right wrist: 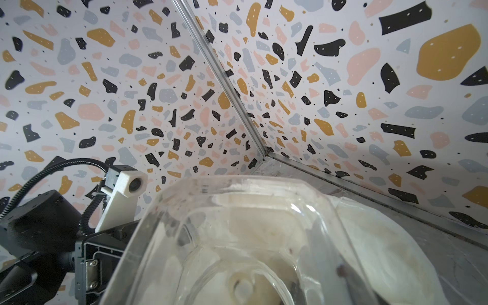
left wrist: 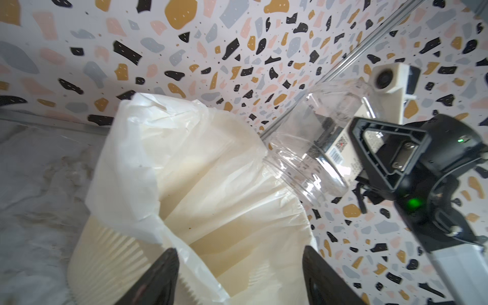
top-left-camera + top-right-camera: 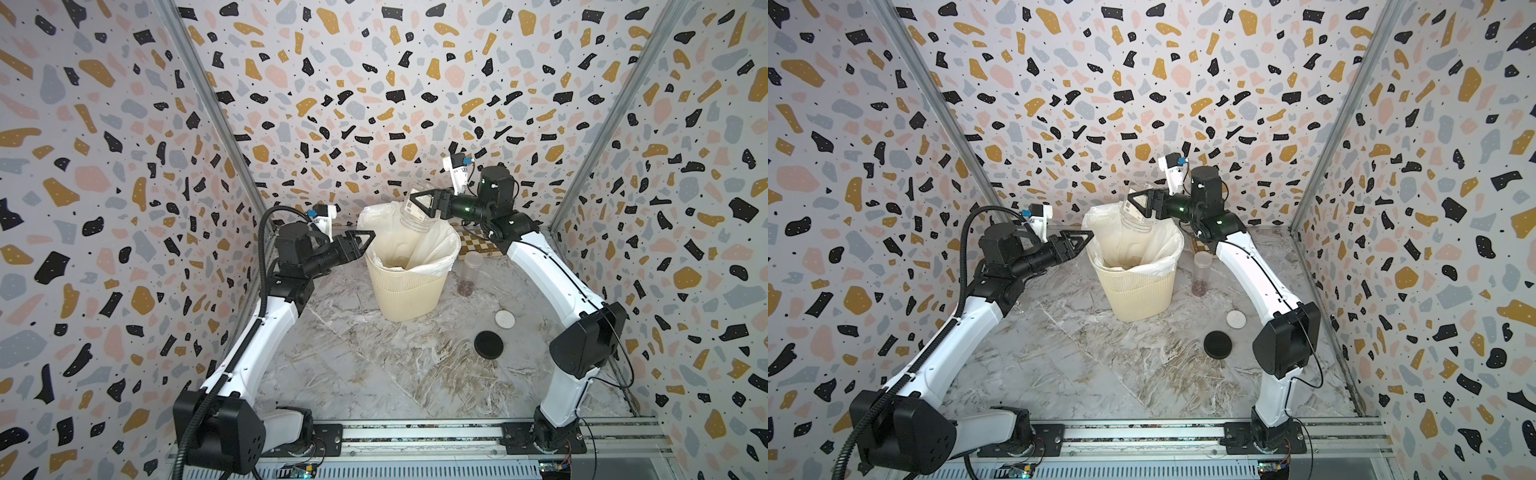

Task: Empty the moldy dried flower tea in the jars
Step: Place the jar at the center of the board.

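**Left arm.** The arm rose from the front-left corner of the worktop (image 3: 374,374). Its elbow was bent and its forearm reached level toward the bin. The left gripper (image 3: 370,239) stood with jaws apart and nothing between them, just beside the bin's left rim. In the left wrist view its 2 black fingers (image 2: 158,280) framed the bag's edge.

**Bin.** The bin (image 3: 409,299) was cream plastic with fine vertical ribs. It stood mid-worktop, toward the rear edge. A thin white bag (image 3: 432,249) lined it, with the rear flap crumpled above the rim.

**Right arm.** The arm rose from the front-right corner, arched high, and turned its wrist back toward the bin. The right gripper (image 3: 420,204) was clamped on the labelled jar (image 3: 415,222), a clear wide-mouthed squarish jar with a white barcode label. The jar was tilted mouth-down over the bag's opening. Whether the mouth touched the bag could not be told.

**Surroundings.**
- The slim jar (image 3: 471,270) stood upright just right of the bin, under the right forearm.
- The moldy dried flower tea (image 3: 466,287) formed a reddish-brown layer in its bottom.
- 1 white lid (image 3: 505,319) and 1 larger black lid (image 3: 488,344) lay flat toward the right edge, apart from each other.
- A checkered board (image 3: 473,246) lay at the rear edge, partly hidden by the arm.
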`<move>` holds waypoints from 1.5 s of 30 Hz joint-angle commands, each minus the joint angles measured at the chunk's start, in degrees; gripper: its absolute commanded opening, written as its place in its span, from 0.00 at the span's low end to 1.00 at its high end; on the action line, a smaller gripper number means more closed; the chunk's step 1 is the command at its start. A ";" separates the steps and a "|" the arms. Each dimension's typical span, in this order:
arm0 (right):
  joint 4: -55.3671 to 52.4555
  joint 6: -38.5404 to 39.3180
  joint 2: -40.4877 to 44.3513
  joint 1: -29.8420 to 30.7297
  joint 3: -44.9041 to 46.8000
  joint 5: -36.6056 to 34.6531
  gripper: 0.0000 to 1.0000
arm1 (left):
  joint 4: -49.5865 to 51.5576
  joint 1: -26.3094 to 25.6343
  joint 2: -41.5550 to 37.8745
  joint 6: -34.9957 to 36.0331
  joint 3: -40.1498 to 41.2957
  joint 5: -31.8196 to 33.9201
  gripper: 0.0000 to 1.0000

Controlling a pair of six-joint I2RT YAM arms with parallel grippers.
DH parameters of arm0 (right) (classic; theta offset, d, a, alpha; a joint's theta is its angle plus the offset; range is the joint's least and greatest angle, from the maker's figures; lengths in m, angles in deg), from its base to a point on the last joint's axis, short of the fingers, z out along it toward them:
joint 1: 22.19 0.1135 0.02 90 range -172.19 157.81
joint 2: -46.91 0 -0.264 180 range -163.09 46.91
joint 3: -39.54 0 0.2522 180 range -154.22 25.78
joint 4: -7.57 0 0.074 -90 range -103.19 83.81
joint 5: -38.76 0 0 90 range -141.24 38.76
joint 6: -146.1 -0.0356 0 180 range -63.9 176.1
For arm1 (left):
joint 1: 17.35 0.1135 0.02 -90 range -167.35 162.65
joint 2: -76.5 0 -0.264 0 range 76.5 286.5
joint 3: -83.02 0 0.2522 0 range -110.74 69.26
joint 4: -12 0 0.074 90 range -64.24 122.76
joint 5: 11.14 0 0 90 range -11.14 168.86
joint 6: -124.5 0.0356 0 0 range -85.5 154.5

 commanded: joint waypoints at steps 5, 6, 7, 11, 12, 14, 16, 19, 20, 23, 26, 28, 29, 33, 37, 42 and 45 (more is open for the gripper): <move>20.52 -15.93 7.20 -0.29 8.63 1.49 0.84 | -20.36 -3.95 2.28 -17.25 -1.38 -5.31 0.73; 22.08 -17.03 7.73 -0.30 9.58 1.37 0.84 | -19.61 -4.64 2.79 -17.25 -2.23 -5.22 0.73; 23.34 -17.93 8.07 -0.34 10.33 1.17 0.84 | -19.03 -5.48 3.34 -17.37 -3.24 -5.26 0.73; 23.96 -18.41 9.12 -0.34 11.47 -0.47 0.84 | -17.27 -8.03 4.74 -18.81 -5.51 -4.19 0.72; 24.02 -18.10 9.43 -0.35 11.72 -0.99 0.85 | -17.11 -8.70 4.88 -18.98 -5.60 -3.42 0.72; 23.52 -17.06 9.74 -0.19 11.75 -1.52 0.85 | -17.66 -9.94 5.10 -19.12 -5.66 -1.75 0.71; 22.80 -16.18 9.70 -0.09 11.72 -2.01 0.85 | -19.79 -11.21 6.07 -20.67 -5.94 -0.77 0.70; 22.88 -16.12 9.81 -0.09 12.18 -2.02 0.85 | -26.10 -12.72 7.79 -24.77 -5.81 0.41 0.66; 22.83 -15.99 9.86 -0.09 12.21 -2.02 0.85 | -28.17 -13.06 8.23 -25.59 -5.64 1.08 0.66; 22.66 -15.72 10.03 -0.10 12.34 -1.85 0.85 | -33.87 -13.99 9.45 -27.83 -5.13 3.16 0.63; 22.62 -15.51 10.11 -0.09 12.26 -1.49 0.85 | -38.44 -14.66 11.05 -29.81 -5.21 3.98 0.56; 22.45 -15.60 10.12 -0.33 12.16 -1.35 0.84 | -41.77 -14.72 11.96 -31.68 -4.84 4.62 0.46; 22.44 -15.73 10.12 -0.34 12.20 -1.23 0.84 | -43.19 -14.76 12.25 -32.58 -4.58 4.89 0.41; 22.62 -16.75 10.02 -0.99 12.63 -0.52 0.85 | -46.94 -14.80 12.91 -34.28 -3.78 5.05 0.30; 23.81 -17.93 9.68 -1.34 12.92 0.18 0.85 | -48.08 -14.80 12.61 -34.48 -3.42 4.98 0.29; 24.95 -19.56 9.08 -1.46 13.00 0.87 0.85 | -50.43 -14.82 12.88 -35.71 -2.62 5.03 0.22; 26.88 -22.04 8.61 -1.84 13.41 2.03 0.85 | -52.73 -14.80 13.14 -36.70 -2.15 5.22 0.21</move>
